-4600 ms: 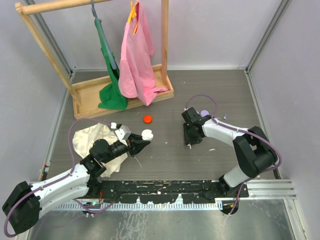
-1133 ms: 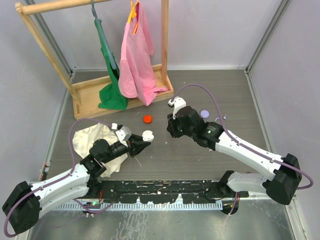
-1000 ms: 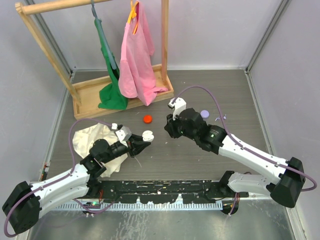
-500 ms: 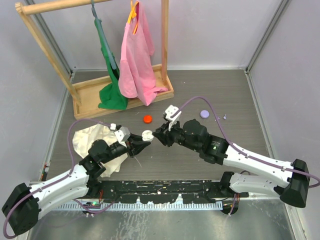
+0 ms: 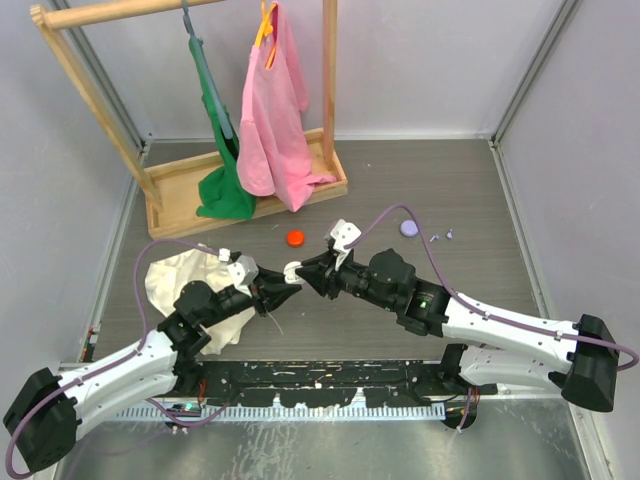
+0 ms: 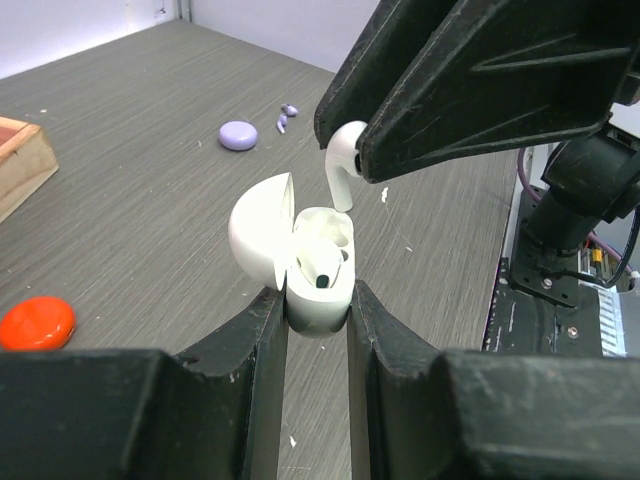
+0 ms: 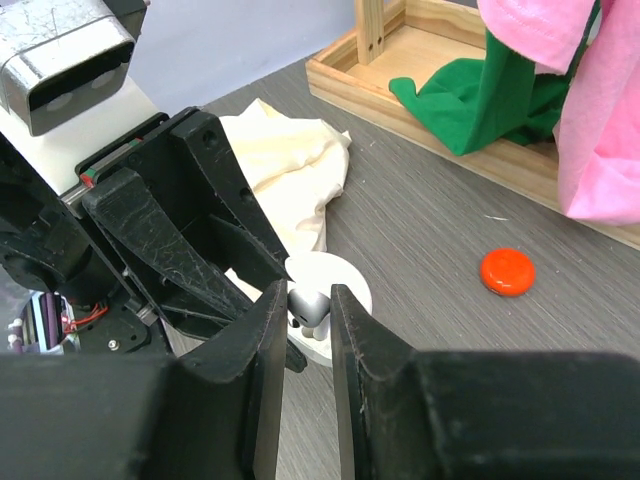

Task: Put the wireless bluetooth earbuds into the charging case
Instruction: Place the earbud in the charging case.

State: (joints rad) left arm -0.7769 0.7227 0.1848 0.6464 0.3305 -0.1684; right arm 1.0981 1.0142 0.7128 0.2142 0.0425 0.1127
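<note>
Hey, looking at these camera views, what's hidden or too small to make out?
- Top view: the charging case and held earbud are tiny, crowded by the left gripper and right gripper.
- Left wrist: the earbud's head is hidden by the right gripper's fingers.
- Right wrist: the case's sockets are hidden behind the earbud.
- Left wrist: lavender bits beside the lavender disc, too small to identify.

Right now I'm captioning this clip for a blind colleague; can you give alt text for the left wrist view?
The left gripper pinches an open white charging case with one earbud seated inside, while the right gripper holds the second earbud stem-down over it. A red-orange cap and a lavender puck lie on the grey table.
</note>
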